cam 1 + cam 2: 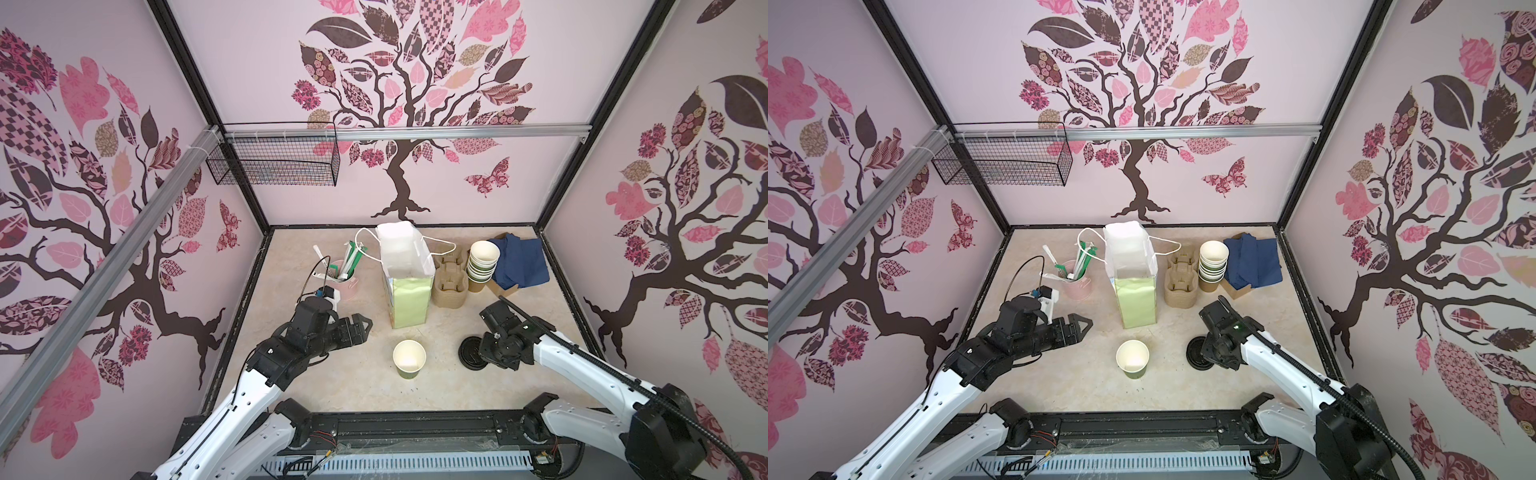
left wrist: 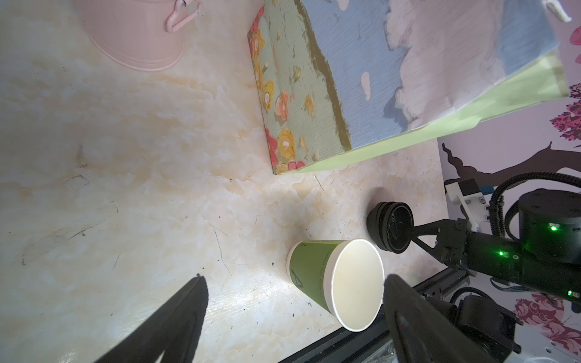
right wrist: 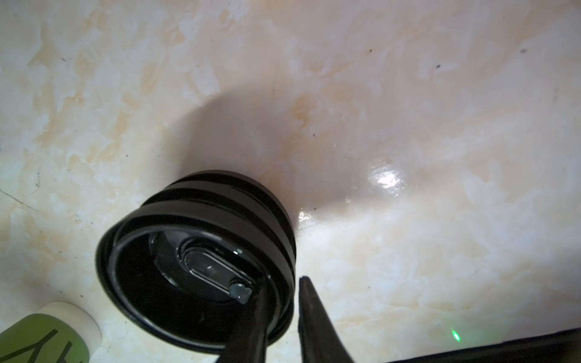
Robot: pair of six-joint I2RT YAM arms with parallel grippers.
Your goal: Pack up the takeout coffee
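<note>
While upright, cup (image 1: pixel 409 359) near paper bag (image 1: pixel 409 299)

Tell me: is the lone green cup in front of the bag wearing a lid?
No, the green cup stands open, its cream inside showing.

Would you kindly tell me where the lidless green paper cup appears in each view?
Both top views: green paper cup, front centre.
Left wrist: large, right of centre, cream inside showing.
Right wrist: only a sliver at the frame corner.
Shared landmark: the black lid stack beside it.
</note>
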